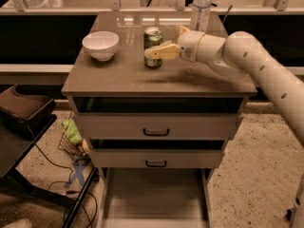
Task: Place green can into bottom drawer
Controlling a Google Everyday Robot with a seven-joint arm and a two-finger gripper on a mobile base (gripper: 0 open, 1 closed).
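The green can stands upright on the cabinet top, near the middle. My gripper comes in from the right at can height, open. Its near finger lies across the front of the can and reaches its left side; the other finger shows just right of the can's top. The can still rests on the top. The bottom drawer is pulled out at the foot of the cabinet, and its pale floor is bare.
A white bowl sits left of the can. A clear bottle stands at the back right. Two upper drawers with black handles are slightly ajar. A dark stand, cables and a green object lie on the left.
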